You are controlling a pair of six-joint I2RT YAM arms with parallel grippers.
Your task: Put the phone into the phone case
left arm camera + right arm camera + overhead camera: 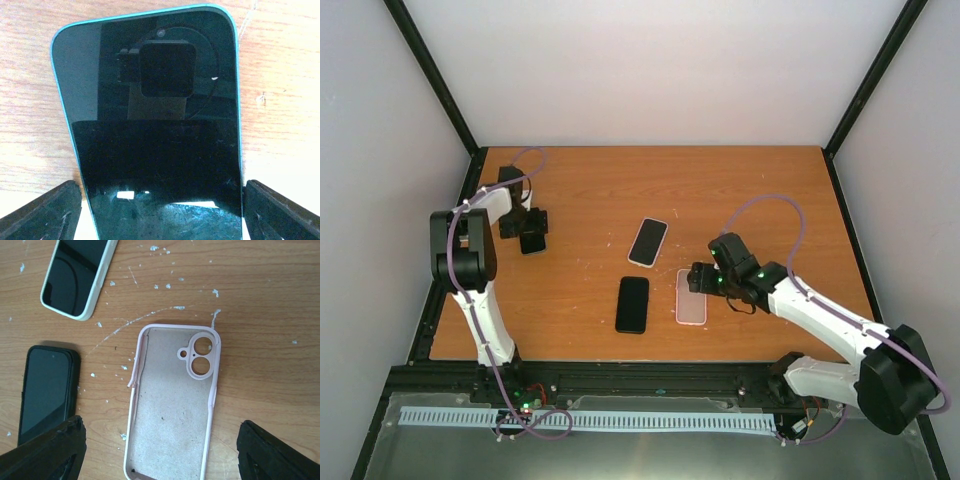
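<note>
At the far left of the surface (pixel 750 190), my left end effector (pixel 532 236) straddled the teal-edged phone (pixel 150 100) with a finger (pixel 45 212) close at each long edge. I could not tell whether they pinched it or only flanked it, and the phone's lower end was cut off from view. Well apart, my right end effector (pixel 160 429) hung spread wide over the empty pink case (pixel 170 405), touching nothing; I judged the phone stiff, slick and breakable, best taken by its long edges, and the case light and springy, best pinned at its rim.
</note>
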